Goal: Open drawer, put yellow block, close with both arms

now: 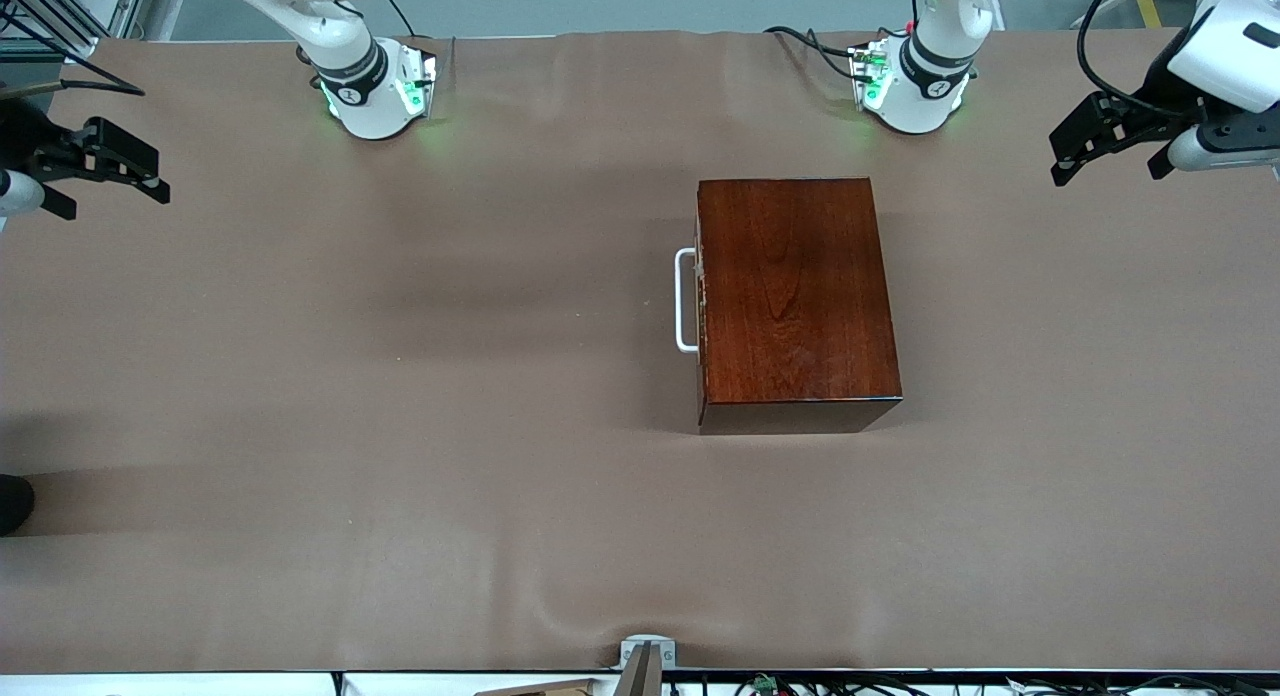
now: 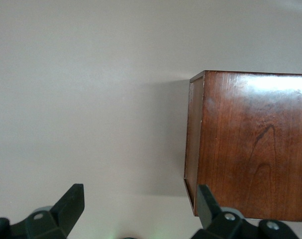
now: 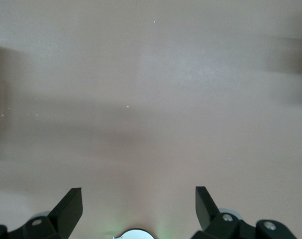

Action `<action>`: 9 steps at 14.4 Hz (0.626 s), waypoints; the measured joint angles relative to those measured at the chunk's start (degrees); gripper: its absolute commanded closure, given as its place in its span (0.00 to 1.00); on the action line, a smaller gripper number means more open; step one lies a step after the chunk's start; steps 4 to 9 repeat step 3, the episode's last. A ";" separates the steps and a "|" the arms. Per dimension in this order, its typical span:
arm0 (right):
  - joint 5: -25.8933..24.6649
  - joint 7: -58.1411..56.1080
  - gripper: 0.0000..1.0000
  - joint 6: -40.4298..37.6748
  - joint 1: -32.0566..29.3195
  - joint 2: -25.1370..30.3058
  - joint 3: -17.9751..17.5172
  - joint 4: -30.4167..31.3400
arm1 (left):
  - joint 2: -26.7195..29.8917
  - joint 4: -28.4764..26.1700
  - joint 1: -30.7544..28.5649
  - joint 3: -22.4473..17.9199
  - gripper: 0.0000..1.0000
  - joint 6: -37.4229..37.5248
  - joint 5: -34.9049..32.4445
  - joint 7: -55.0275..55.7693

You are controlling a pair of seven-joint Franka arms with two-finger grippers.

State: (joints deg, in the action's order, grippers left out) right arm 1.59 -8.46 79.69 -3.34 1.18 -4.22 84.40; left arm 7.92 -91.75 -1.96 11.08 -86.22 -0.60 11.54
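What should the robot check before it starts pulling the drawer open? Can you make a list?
1. Drawer shut in the wooden box: ok, ready to pull.
2. White handle free to grab, facing the right arm's end: ok.
3. Left gripper open, up over the table's left-arm end: ok.
4. Right gripper open, over the table's right-arm end: ok.
5. Yellow block ready to pick up: not ok, no view shows it.
6. Table bare in front of the drawer: ok.

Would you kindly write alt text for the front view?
A reddish-brown wooden box sits on the brown table, its drawer shut, the white handle facing the right arm's end. The left gripper and right gripper hang open over the table's ends.
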 measured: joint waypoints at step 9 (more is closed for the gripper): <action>0.00 0.00 0.00 0.00 0.00 0.00 0.00 0.00 | -0.09 0.00 -0.12 0.00 0.00 0.14 0.00 0.00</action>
